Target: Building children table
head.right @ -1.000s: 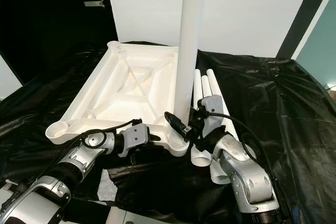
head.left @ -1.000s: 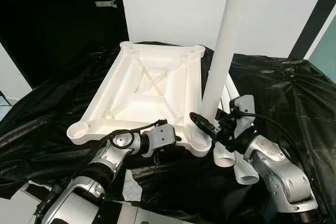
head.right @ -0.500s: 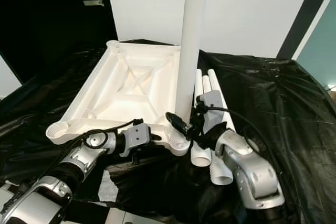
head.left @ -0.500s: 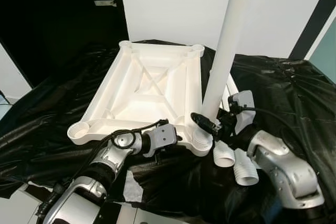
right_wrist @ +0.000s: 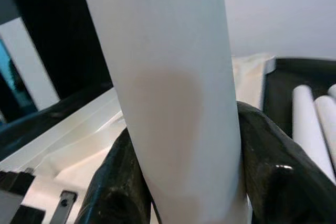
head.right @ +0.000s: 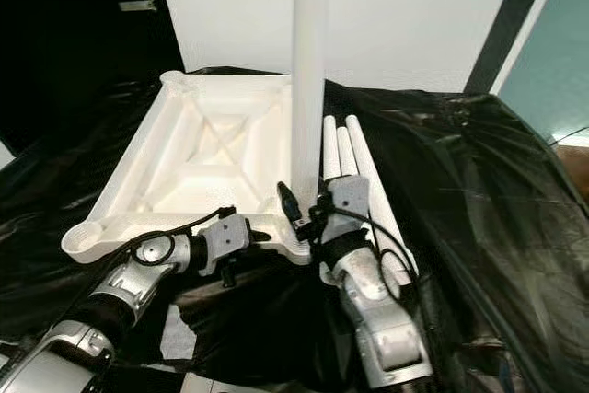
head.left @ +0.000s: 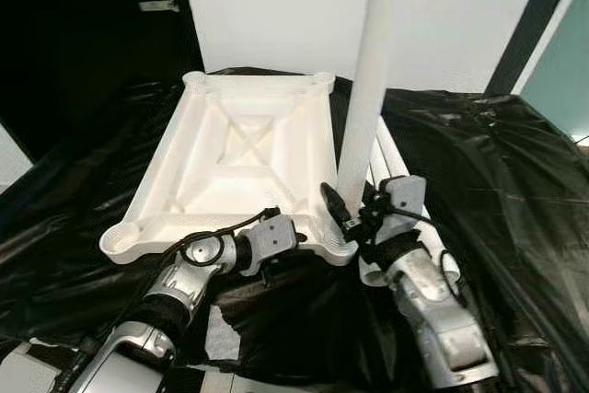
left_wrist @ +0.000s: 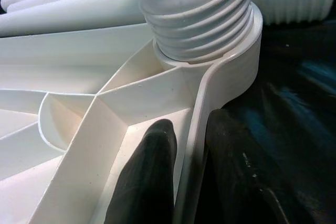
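The white table top (head.left: 235, 163) is lying upside down on a black plastic sheet (head.left: 479, 172), its ribbed underside facing up and a round socket at each corner. All positions below are taken from this table top.

At its near right corner, a white table leg (head.left: 366, 89) is standing upright, its threaded lower end sitting in the corner socket (left_wrist: 210, 35). The leg is rising past the upper edge of the head views.

The right gripper (head.left: 354, 213) is working just above that corner; its two black fingers (right_wrist: 273, 177) are clamped on opposite sides of the leg's lower shaft, as the right wrist view is showing plainly.

The left gripper (head.left: 276, 255) is sitting at the table top's near edge, just left of the same corner. Its fingers (left_wrist: 149, 182) are pinched together on the thin rim wall, one finger inside the frame and the other outside it.

Three spare legs (head.right: 354, 172) are lying side by side on the sheet just beside the table top's right edge, running from front to back, touching one another. Their near ends are partly hidden behind the right arm.

Beyond the table top's far edge a white wall (head.left: 276, 6) is standing, with a dark doorway (head.left: 83, 34) to its left.
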Robot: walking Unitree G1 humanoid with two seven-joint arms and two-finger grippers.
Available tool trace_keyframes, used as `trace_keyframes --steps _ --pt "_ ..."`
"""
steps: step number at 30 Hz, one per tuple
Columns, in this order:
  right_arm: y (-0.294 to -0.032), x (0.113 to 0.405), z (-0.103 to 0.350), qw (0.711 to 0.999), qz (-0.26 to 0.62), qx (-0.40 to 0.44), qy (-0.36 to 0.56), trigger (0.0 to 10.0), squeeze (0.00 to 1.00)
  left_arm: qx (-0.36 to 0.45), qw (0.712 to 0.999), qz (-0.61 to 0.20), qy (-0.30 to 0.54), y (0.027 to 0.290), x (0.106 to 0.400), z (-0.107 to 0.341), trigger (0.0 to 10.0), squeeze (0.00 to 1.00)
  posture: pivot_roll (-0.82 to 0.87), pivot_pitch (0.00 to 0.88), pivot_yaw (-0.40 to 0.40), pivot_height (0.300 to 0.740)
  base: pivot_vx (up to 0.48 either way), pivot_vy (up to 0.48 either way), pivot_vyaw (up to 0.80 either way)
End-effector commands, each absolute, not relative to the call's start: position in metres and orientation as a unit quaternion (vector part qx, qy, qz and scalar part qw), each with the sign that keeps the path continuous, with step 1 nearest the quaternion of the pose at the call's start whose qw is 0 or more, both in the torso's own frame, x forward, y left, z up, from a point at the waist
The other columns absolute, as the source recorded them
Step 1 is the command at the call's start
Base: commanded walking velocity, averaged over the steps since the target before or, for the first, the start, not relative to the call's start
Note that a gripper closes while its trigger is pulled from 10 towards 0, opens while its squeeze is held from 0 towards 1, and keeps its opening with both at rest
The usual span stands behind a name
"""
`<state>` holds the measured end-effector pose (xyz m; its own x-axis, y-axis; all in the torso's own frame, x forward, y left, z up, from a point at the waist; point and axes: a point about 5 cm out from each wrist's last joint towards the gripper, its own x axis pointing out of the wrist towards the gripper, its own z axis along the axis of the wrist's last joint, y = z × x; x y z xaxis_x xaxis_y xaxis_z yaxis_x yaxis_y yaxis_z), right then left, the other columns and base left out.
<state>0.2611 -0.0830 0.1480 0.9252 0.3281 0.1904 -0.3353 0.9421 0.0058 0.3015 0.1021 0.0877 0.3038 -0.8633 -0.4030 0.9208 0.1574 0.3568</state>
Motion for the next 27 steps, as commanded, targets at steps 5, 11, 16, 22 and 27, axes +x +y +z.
trace_keyframes --steps 5,11,16,22,27 --pt "-0.090 0.269 0.118 0.996 0.072 0.004 -0.052 10.0 0.00 0.269 0.733 -0.618 0.087 0.106 0.280 0.067 10.0 0.00 0.37 0.005 0.026 0.740 0.000 0.000 0.00" --pt "-0.082 0.271 0.116 0.995 0.085 -0.001 -0.058 10.0 0.32 0.271 0.737 -0.612 0.093 0.113 0.277 0.066 10.0 0.00 0.37 0.005 0.028 0.740 0.000 0.000 0.00" --pt "-0.088 0.272 0.117 0.990 0.117 -0.017 -0.074 10.0 0.00 0.269 0.741 -0.609 0.088 0.105 0.279 0.068 10.0 0.00 0.32 0.000 0.009 0.740 0.000 0.000 0.00" --pt "-0.104 0.272 0.120 0.986 0.145 -0.026 -0.077 10.0 0.00 0.268 0.741 -0.611 0.080 0.095 0.282 0.069 10.0 0.00 0.29 0.000 0.000 0.740 0.000 0.000 0.00" --pt "-0.126 0.273 0.126 0.979 0.184 -0.044 -0.071 10.0 0.00 0.270 0.738 -0.614 0.076 0.088 0.283 0.069 10.0 0.00 0.26 0.000 -0.010 0.740 0.000 0.000 0.00"
